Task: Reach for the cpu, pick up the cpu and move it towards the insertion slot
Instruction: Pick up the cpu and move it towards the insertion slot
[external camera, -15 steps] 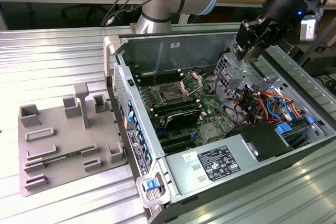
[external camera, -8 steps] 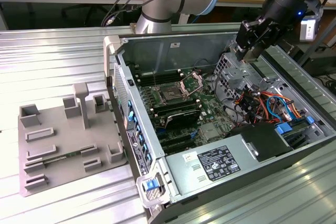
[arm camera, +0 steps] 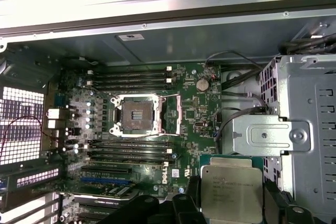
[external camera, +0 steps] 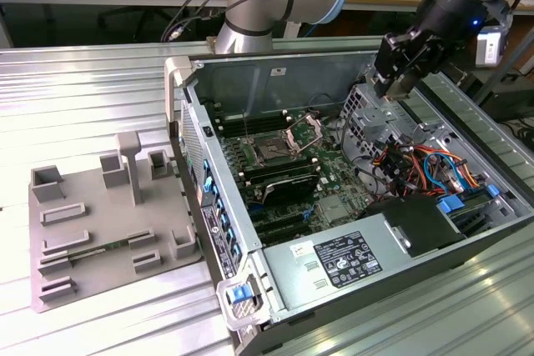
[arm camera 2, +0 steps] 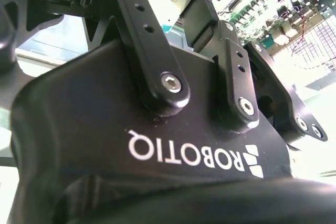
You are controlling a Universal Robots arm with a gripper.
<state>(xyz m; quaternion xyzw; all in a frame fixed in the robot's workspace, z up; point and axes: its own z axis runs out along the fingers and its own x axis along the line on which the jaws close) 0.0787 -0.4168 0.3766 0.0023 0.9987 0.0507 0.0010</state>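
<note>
The cpu (arm camera: 231, 188), a flat square chip with a shiny silver top, sits between the two black fingers (arm camera: 192, 199) of my gripper (arm camera: 231, 205), which is shut on it. In the exterior view the gripper (external camera: 397, 82) hangs above the open computer case near its far right corner, over the metal drive cage. The insertion slot (external camera: 271, 149) lies on the motherboard towards the exterior view's left of the gripper. It has a dark centre, a silver frame, and its bracket (external camera: 304, 132) hinged open. In the first wrist view the insertion slot (arm camera: 135, 115) is apart from the held chip.
Long black memory slots (arm camera: 131, 80) flank the socket. A grey drive cage (arm camera: 307, 129) and coloured cables (external camera: 417, 164) crowd the case beside the gripper. A power supply (external camera: 342, 260) fills the near end. A grey fixture tray (external camera: 100, 223) lies on the table outside the case.
</note>
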